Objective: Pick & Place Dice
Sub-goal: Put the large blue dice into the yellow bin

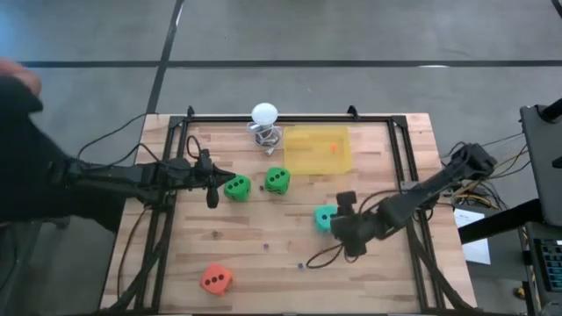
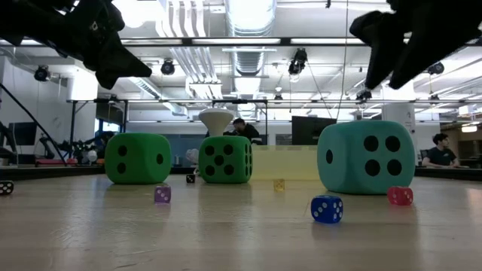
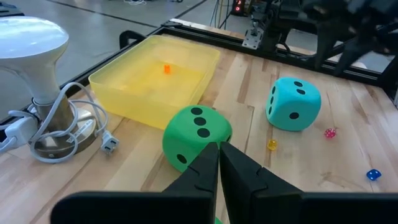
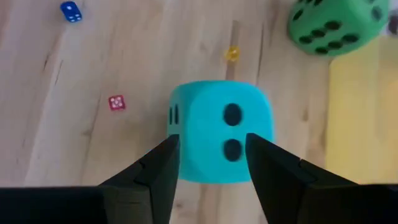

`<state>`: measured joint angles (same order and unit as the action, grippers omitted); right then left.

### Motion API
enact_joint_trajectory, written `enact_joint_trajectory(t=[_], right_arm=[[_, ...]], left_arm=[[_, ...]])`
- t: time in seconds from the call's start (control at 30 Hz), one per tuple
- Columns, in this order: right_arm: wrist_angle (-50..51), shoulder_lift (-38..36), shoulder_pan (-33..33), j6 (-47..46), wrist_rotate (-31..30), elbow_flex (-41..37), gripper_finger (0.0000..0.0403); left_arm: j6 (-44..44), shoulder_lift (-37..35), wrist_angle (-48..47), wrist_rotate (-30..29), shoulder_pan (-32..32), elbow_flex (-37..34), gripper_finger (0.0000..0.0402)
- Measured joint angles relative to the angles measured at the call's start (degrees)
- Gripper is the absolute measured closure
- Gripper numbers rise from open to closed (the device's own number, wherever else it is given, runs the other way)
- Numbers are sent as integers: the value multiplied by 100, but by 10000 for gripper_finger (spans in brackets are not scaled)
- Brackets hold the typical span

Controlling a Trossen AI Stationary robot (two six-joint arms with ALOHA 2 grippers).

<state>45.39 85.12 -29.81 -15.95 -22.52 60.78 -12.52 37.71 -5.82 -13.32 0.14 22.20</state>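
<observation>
Near the desk [image 1: 263,263] centre, teal die [image 4: 219,130] sat just before the spread right end effector [image 4: 208,158]: seemingly soft, light, best pinched across opposite faces; left end effector [image 3: 219,163] shut, empty.

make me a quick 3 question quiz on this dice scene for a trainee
1. True or false: the right gripper is open above the teal die.
2. What lies in the yellow tray? A) a green die B) a tiny orange item C) the white ball
3. Fill in: the orange-red die lies near the table's ____ edge on the left arm's side.

Key: 1 true; 2 B, the tiny orange item; 3 front.
</observation>
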Motion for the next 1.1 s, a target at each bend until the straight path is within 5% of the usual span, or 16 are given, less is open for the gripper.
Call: enact_joint_trajectory(t=[0.33,0.5,1.1], right_arm=[[113,1141,-157,-343,125,638,180],[697,1461,-171,-364,-525,1132,179],[1145,1526,-194,-1054,-557,1566,179]], left_arm=[[-102,0,-16,2,-2,0,378],[-102,0,-27,2,-2,0,378],[-104,0,-63,4,-2,0,378]])
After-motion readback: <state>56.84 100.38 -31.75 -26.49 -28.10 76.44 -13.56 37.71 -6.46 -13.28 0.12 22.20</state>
